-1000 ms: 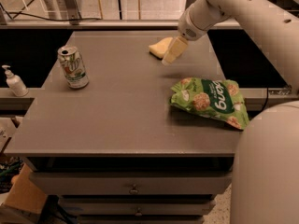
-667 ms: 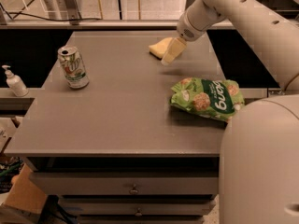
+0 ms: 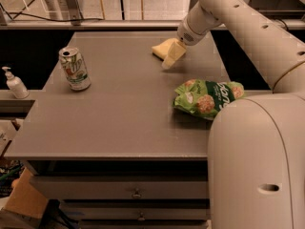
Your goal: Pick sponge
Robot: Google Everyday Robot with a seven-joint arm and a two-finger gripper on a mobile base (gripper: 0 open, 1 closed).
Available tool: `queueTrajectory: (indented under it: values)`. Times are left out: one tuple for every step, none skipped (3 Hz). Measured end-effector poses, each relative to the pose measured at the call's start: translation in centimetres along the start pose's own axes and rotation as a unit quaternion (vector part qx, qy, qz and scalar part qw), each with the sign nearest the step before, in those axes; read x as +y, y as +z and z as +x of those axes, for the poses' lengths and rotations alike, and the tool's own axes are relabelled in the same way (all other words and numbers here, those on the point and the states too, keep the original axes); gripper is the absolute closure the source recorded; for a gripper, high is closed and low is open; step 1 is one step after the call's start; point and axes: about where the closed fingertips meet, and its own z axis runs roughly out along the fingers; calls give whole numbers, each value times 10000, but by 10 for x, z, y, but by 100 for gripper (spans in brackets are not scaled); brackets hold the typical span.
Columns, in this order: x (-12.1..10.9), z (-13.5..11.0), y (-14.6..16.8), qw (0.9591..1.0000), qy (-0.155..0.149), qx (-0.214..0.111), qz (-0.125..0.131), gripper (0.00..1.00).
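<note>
The sponge (image 3: 160, 48) is pale yellow and lies flat on the far right part of the grey table (image 3: 119, 109). My gripper (image 3: 172, 56) comes down from the upper right on the white arm. Its pale yellow wedge-shaped tip sits right at the sponge's right side and covers part of it. I cannot tell whether it touches the sponge.
A green snack bag (image 3: 208, 98) lies on the table's right side, in front of the sponge. A green and white soda can (image 3: 75, 68) stands at the left. A soap dispenser (image 3: 15, 83) stands on a ledge left of the table. My arm's large white link (image 3: 257, 166) fills the lower right.
The gripper has shifted slightly down and left toward the sponge. The large arm link at the lower right has swung further into view. The sponge, bag and can have not moved.
</note>
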Motion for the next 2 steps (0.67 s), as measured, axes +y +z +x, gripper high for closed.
queueTrajectory:
  values:
    - [2,-2,8,9999,79,-40,-95,16]
    - [0,-1,9,9998,137,-61,-121,39]
